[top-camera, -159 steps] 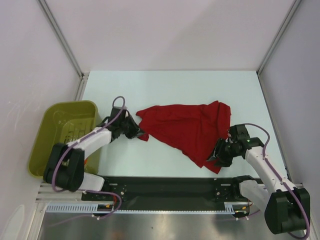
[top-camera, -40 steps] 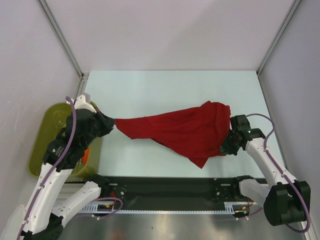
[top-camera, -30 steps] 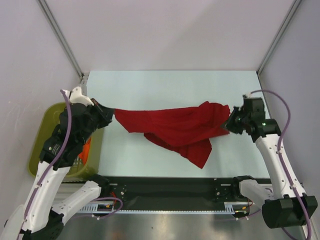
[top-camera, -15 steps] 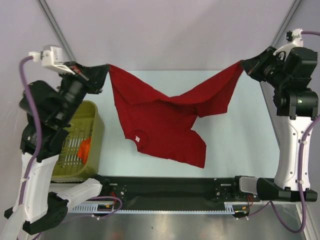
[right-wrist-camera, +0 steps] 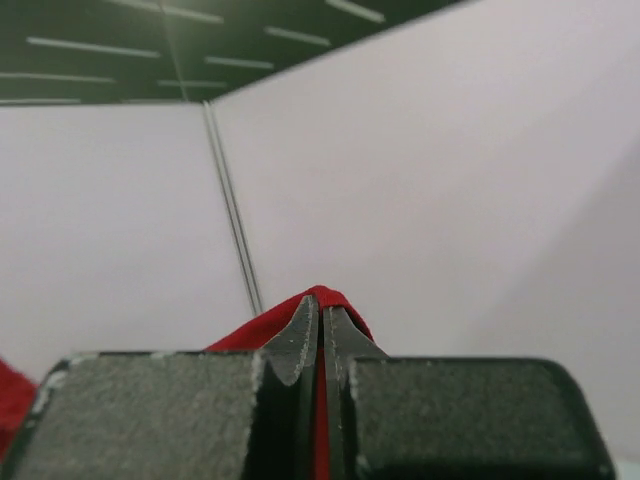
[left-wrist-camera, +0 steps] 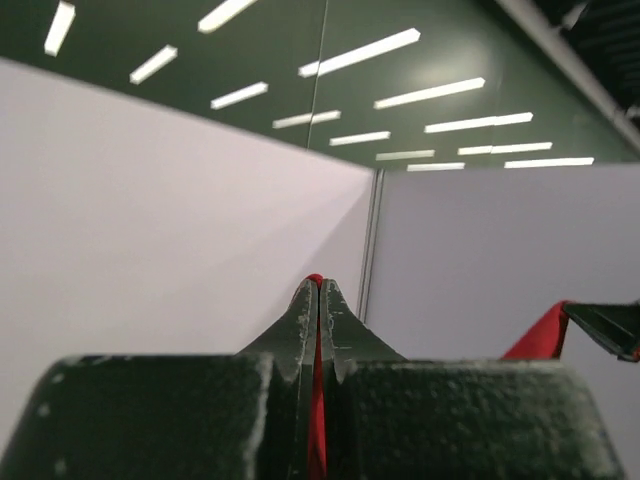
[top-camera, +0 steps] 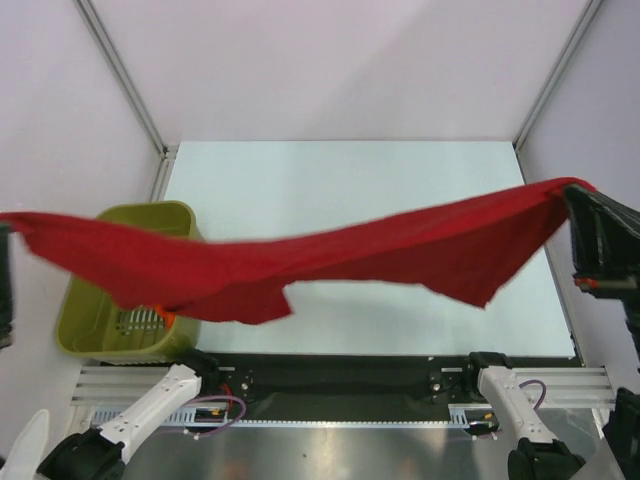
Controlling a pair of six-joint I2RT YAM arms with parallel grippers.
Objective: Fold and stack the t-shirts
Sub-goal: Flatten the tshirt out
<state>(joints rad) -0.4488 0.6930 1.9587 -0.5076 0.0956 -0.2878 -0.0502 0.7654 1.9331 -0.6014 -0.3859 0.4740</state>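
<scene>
Hanging stretched in the air high above the desk [top-camera: 340, 170], one dark red t-shirt [top-camera: 330, 255] is not yet folded, and no folded shirt is in view. By my judgement, laying it flat, folding and stacking all remain. Both arms are raised high and wide, out past the desk's two sides. The left hand [left-wrist-camera: 318, 292] is clenched on one edge of the cloth, the right hand [right-wrist-camera: 320, 318] on the opposite edge.
</scene>
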